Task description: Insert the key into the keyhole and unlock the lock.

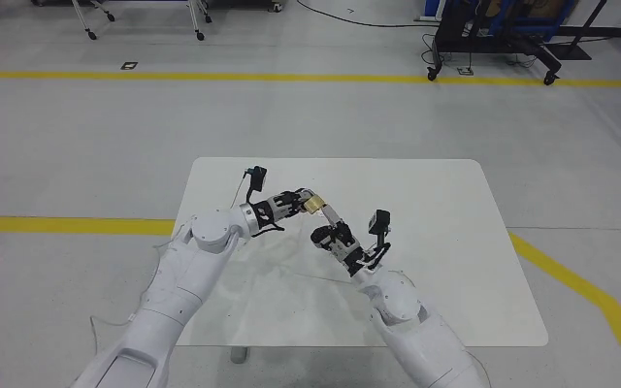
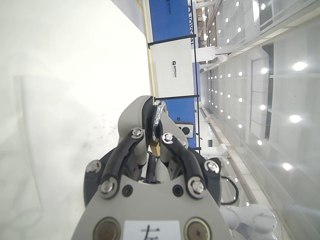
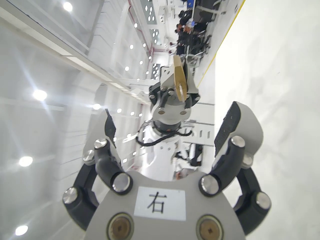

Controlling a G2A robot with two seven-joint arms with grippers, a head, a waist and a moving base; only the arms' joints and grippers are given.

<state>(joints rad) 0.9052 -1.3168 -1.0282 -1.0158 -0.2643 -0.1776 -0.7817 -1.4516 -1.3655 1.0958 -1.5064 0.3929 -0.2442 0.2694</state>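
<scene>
The lock [image 3: 179, 77], a brass padlock, is held up off the surface [image 1: 446, 223]. The left tool [image 2: 153, 113] is clenched on its silver shackle, and the body stands out past the fingertips. Just beside the lock, on the robot's side of it, the right tool [image 3: 172, 119] faces it with fingers spread wide and nothing between them. I cannot make out a key, nor tell whether anything sits in the keyhole. By my judgement, presenting the lock is done. Inserting the key and turning it to free the shackle look left to do.
</scene>
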